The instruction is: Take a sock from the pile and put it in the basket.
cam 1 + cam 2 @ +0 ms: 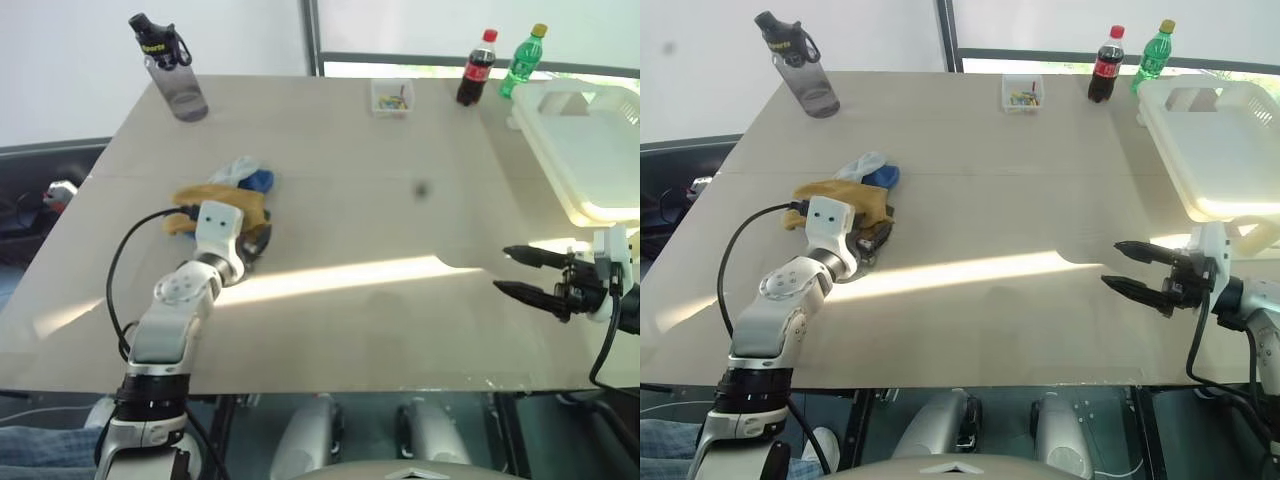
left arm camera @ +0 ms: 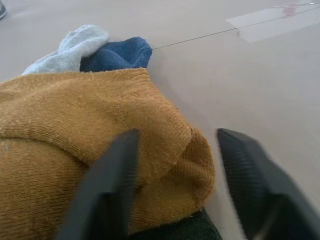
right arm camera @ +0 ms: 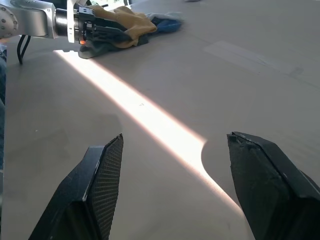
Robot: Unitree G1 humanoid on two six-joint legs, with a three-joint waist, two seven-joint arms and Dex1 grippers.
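The pile (image 1: 228, 190) of socks lies left of the table's middle, a mustard sock (image 2: 100, 115) on top, a blue sock (image 2: 120, 54) and a pale grey sock (image 2: 75, 47) behind it, a dark green one under it. My left gripper (image 2: 177, 137) is pushed into the pile's near side, its fingers closing around a bulky fold of the mustard sock. My right gripper (image 1: 512, 272) hangs open over bare table near the right edge, nothing between its fingers (image 3: 107, 170). The white basket (image 1: 600, 150) sits at the far right, just beyond the right gripper.
A grey water bottle (image 1: 175, 70) stands at the far left corner. A small clear box (image 1: 391, 97), a cola bottle (image 1: 476, 68) and a green bottle (image 1: 523, 60) line the far edge. A bright sunlit band (image 1: 350, 275) crosses the table between the arms.
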